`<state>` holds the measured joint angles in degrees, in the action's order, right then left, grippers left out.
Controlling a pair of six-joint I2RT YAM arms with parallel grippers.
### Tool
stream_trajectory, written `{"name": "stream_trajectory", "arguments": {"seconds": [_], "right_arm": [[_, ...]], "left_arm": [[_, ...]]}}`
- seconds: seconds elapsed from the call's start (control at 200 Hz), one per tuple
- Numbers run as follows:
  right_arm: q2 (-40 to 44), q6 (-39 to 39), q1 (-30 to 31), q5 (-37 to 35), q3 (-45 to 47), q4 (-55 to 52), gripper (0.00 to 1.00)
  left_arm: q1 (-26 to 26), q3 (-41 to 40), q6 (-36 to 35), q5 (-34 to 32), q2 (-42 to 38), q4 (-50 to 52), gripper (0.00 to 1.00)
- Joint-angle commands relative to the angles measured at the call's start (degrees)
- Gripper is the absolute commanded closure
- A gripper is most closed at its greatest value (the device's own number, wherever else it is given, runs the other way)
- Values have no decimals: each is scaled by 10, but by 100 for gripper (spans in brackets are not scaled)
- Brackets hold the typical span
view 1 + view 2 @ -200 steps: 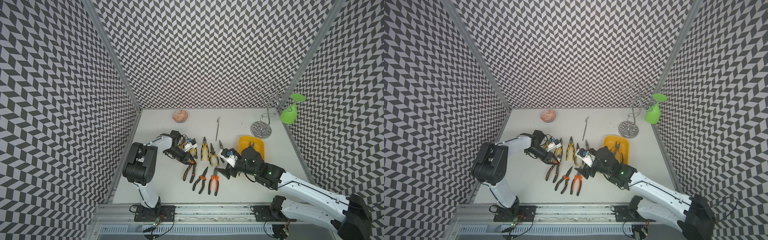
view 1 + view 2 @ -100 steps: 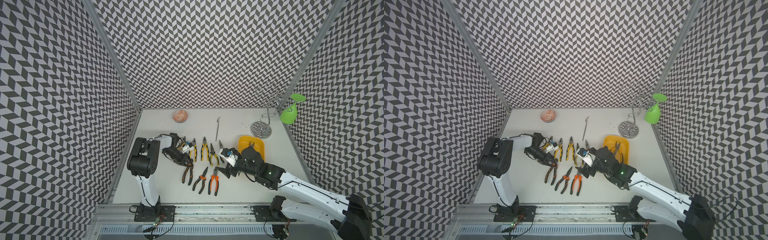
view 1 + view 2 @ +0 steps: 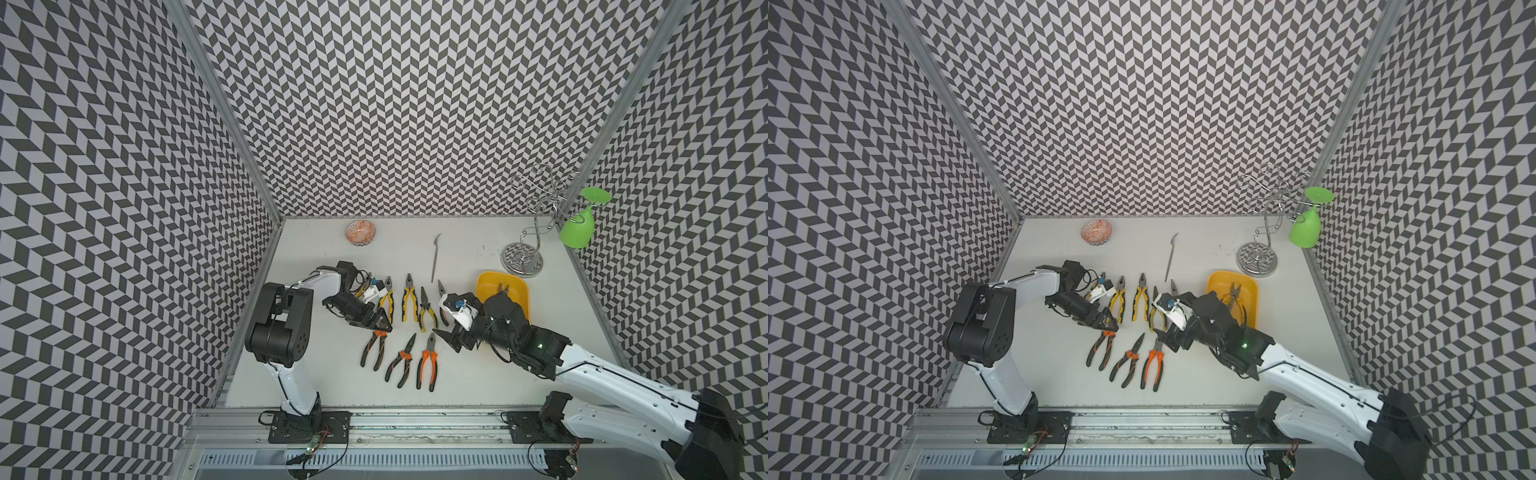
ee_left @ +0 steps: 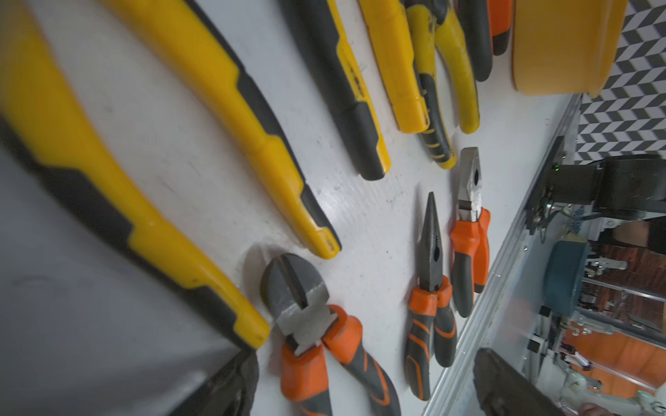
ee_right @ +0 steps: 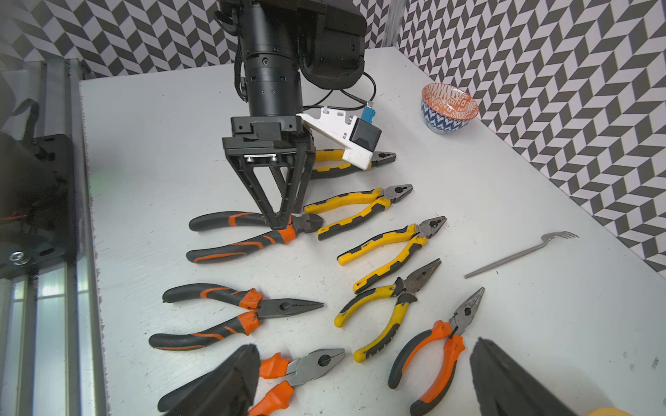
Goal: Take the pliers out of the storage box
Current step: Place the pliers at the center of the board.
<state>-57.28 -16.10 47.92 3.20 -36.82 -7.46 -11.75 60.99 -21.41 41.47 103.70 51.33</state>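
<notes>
The yellow storage box (image 3: 482, 286) (image 3: 1217, 286) stands at the right with one pair of pliers (image 3: 503, 289) (image 3: 1236, 291) in it. Several other pliers lie in two rows on the table, yellow-handled (image 3: 409, 297) behind and orange-handled (image 3: 428, 359) in front. My left gripper (image 3: 380, 328) (image 4: 364, 360) is open, its fingers (image 4: 230, 381) astride the orange cutting pliers (image 4: 306, 324) (image 5: 252, 234), which rest on the table. My right gripper (image 3: 451, 336) (image 5: 365, 347) hangs open over the orange pliers (image 5: 306, 371), left of the box.
An orange patterned bowl (image 3: 360, 232) sits at the back left and a thin grey fork (image 3: 435, 257) (image 5: 522, 254) behind the pliers. A chrome rack (image 3: 523, 259) holding a green glass (image 3: 577, 228) stands behind the box. Patterned walls enclose three sides; a metal rail runs along the front.
My left gripper has gone from shut to open, and the orange cutting pliers it held now lie on the table. Its arm has shifted slightly. The right arm has stayed put.
</notes>
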Motion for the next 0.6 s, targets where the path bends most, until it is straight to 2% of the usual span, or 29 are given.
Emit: {"name": "stream_trajectory", "arguments": {"seconds": [0.0,0.23,0.351,0.431,0.501,0.596], "right_arm": [[12,-1,-5,-17,-16,32,6],[16,36,-29,-67,-18,55,6],[19,83,-69,-102,-29,54,1],[22,131,-97,-146,-29,55,1],[22,186,-119,-226,-30,45,1],[12,211,-159,-248,-37,10,1]], "left_arm": [[2,-21,3,-98,-5,-50,2],[-13,-31,4,-92,-83,-85,2],[-27,-55,7,-91,-148,-142,2],[-41,-71,14,-101,-191,-190,2],[-56,-82,21,-112,-221,-229,2],[-77,-97,38,-133,-258,-293,2]]}}
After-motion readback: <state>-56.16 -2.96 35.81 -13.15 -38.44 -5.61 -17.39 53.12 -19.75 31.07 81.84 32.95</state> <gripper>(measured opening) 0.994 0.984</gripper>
